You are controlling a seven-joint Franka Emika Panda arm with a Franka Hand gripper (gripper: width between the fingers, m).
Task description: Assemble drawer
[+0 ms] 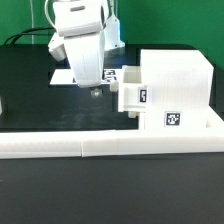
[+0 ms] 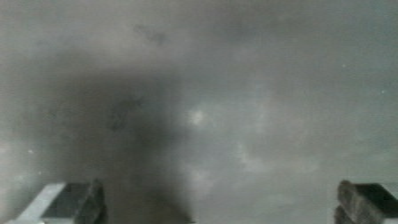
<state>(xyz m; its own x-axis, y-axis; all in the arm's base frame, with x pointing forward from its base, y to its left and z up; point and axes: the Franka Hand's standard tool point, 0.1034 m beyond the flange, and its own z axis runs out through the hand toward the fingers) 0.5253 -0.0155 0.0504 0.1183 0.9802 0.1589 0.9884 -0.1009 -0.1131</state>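
I read the gripper (image 2: 222,203) as spread wide and empty over blurred grey in the wrist view, while only the exterior view shows one white tagged housing (image 1: 178,88) on that view's right against the bar (image 1: 110,147), one tray (image 1: 133,90) protruding from it.

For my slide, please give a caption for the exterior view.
Gripper hovers open beside the housing, with a tray partly inserted.
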